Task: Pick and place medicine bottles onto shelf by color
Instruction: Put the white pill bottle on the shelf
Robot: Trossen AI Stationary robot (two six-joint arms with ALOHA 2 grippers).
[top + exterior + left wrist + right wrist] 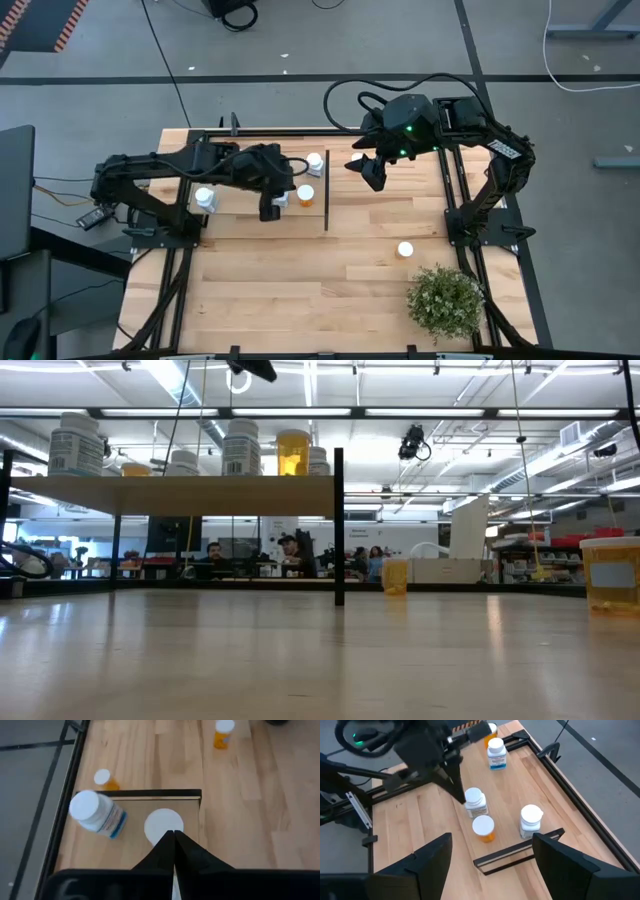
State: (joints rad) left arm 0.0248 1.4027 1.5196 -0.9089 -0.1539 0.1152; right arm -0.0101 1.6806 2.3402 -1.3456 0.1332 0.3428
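Observation:
On the shelf (300, 222), left of its black divider (326, 195), several medicine bottles stand upright: white ones (205, 198) (315, 162) (282, 198) and an orange one (305, 194). My left gripper (270, 212) hangs shut over the shelf. Its tips (460, 795) are close beside a white bottle (475, 802), and I see no touch. Right of the divider an orange bottle (405, 250) stands on the table. Another white-capped one (357, 160) stands near my right gripper (372, 175), which hovers open and empty.
A bushy potted plant (445, 300) stands at the table's near right corner. The near half of the plank table (300, 290) is mostly bare wood. The low view shows the shelf (170, 495) raised, with the divider (339, 525) upright at its end.

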